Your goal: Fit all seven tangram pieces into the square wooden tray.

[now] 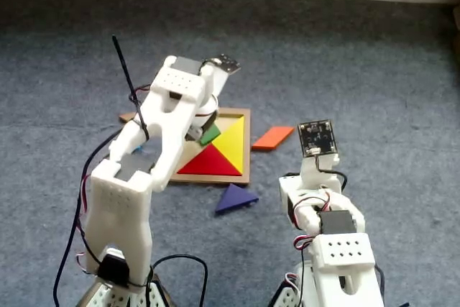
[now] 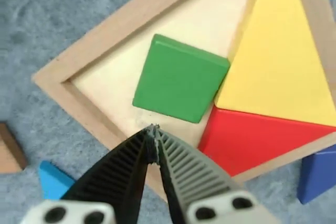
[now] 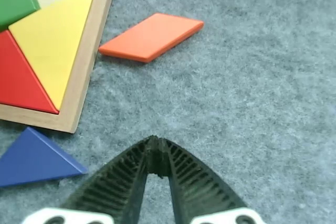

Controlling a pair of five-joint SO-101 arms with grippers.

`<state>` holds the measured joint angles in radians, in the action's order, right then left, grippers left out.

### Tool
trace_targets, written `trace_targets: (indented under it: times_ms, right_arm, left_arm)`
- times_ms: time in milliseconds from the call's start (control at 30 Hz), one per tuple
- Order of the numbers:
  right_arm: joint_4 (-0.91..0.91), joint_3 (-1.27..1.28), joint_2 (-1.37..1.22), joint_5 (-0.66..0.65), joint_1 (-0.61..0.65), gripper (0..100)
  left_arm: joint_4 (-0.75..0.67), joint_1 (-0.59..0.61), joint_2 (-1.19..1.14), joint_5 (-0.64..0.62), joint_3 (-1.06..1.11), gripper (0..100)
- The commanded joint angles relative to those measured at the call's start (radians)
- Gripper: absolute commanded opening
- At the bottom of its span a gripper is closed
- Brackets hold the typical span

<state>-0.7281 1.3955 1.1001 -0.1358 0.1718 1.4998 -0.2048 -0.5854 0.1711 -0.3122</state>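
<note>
Though it is clenched on nothing, the left gripper hangs over the tray rim, green square just ahead.

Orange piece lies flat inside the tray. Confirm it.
Not right. The orange piece lies flat, but outside the tray, on the carpet beside it. The right wrist view shows this.

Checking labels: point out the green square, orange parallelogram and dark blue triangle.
green square (image 2: 181,78), left wrist view, top face centre
orange parallelogram (image 3: 151,36), right wrist view, top face centre
dark blue triangle (image 3: 32,158), right wrist view, top face centre
</note>
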Motion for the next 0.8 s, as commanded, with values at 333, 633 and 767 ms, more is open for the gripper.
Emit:
trace_targets:
  times_ms: [333, 633, 767]
  right_arm:
    - [0.024, -0.01, 0.016, -0.014, -0.008, 0.6]
    - [0.024, -0.01, 0.016, -0.014, -0.01, 0.6]
    - [0.025, -0.01, 0.016, -0.014, -0.01, 0.6]
  left_arm:
    - [-0.164, 0.002, 0.13, -0.084, 0.025, 0]
    - [-0.204, -0.019, -0.025, -0.08, 0.027, 0]
    - [-0.126, -0.064, -0.025, -0.083, 0.021, 0]
